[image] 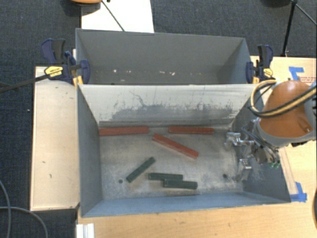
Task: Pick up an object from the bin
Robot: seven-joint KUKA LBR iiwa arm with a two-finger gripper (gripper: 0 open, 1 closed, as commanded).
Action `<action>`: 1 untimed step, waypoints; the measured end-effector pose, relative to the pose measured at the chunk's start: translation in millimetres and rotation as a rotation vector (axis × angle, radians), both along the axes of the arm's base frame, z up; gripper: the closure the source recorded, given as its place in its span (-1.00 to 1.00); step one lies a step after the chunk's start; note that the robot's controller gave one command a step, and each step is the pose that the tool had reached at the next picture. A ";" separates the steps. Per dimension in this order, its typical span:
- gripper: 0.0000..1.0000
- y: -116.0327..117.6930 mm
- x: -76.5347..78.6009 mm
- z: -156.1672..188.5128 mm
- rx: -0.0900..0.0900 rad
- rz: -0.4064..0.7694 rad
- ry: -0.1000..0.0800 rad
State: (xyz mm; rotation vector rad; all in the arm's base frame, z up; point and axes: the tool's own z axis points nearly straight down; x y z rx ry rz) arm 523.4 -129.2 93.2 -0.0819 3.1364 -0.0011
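Observation:
My gripper (242, 163) hangs low by the bin's right wall, above bare floor near the front right corner. The nearest loose things lie to its left. A red-brown bar (175, 146) rests at a slant in the middle of the floor. Two dark green bars (173, 180) lie side by side near the front, overlapping lengthwise. Nothing shows in the gripper.
Two more red-brown bars (124, 130) (190, 130) lie end to end along the foot of the back wall. Another dark green bar (140, 169) lies at a slant toward the front left. The bin's sloping right wall stands close to the gripper.

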 end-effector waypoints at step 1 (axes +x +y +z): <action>-1.00 -4.8 -11.1 6.9 0.002 -0.024 0.008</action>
